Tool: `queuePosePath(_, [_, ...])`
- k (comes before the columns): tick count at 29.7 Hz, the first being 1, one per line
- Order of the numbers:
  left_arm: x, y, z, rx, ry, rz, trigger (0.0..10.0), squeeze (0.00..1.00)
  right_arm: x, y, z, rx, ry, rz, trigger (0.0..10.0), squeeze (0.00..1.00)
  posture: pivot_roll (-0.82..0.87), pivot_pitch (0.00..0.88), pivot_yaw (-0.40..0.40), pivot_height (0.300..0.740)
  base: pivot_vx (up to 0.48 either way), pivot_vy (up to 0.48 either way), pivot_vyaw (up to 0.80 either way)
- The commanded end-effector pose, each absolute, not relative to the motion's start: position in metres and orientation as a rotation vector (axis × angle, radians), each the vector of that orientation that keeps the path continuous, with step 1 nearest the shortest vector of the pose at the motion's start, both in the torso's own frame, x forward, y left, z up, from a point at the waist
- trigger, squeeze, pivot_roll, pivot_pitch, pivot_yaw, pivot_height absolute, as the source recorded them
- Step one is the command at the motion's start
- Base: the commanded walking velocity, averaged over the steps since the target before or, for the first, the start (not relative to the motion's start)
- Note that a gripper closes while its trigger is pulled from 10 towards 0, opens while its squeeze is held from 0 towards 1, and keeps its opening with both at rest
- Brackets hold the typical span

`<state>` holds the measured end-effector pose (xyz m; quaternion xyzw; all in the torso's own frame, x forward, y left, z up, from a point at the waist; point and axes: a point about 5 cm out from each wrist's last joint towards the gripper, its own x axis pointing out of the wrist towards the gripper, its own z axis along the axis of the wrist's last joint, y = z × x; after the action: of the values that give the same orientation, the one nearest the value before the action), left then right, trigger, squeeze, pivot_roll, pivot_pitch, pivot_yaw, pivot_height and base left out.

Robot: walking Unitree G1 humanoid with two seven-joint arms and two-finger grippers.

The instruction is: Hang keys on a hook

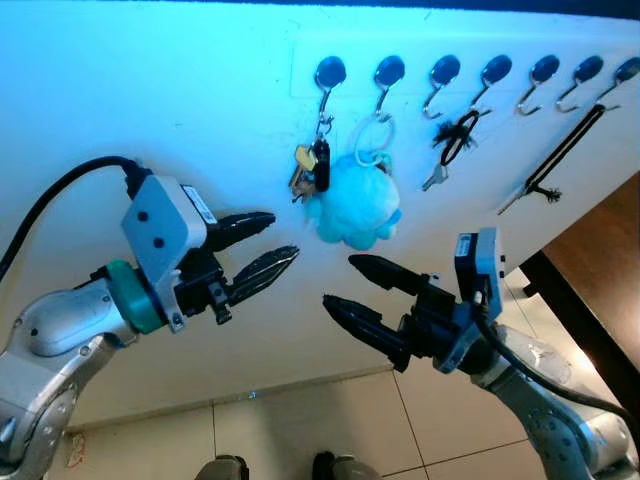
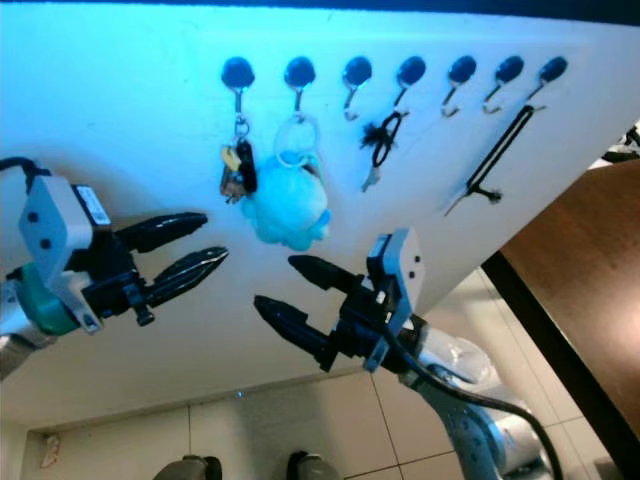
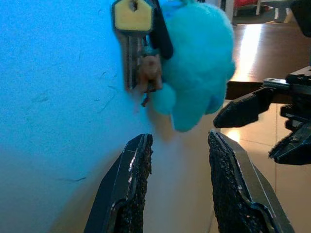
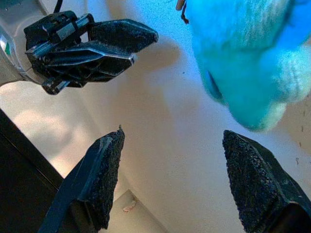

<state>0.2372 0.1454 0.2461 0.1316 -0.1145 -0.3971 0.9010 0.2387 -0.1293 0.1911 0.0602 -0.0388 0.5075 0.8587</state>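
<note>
While our keys point(image 1: 309, 168) hang from the leftmost hook point(image 1: 329, 74) on the wall point(image 1: 150, 100), touching a blue plush point(image 1: 355, 205), we hold both grippers below them, empty. Our left gripper point(image 1: 262, 247) has its fingers narrowly apart; our right gripper point(image 1: 347, 283) has its fingers wide.

The keys point(image 1: 309, 168) hang beside the blue plush fob point(image 1: 355, 205), their number left undeterminable.
</note>
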Motion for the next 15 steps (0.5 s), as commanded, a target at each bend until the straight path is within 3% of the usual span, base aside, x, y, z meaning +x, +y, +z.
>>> queuePosePath(1, [0.2351,0.1441,0.2473,0.275,-0.253,-0.804,10.0,0.00,0.2360,-0.1311,0.1835,0.125,-0.051,1.057,10.0,0.00,0.01,0.089,-0.001,0.740,0.000,0.000,0.00])
queuePosePath(13, [0.2309,0.1478,0.2540,0.282,-0.309,-0.734,10.0,0.00,0.2343,-0.1374,0.1827,0.127,-0.035,1.073,10.0,0.00,0.02,0.072,-0.012,0.740,0.000,0.000,0.00])
queuePosePath(15, [0.2293,0.1470,0.2549,0.289,-0.315,-0.751,10.0,0.00,0.2346,-0.1368,0.1835,0.131,-0.038,1.086,10.0,0.00,0.02,0.068,-0.016,0.740,-0.296,0.000,0.00])
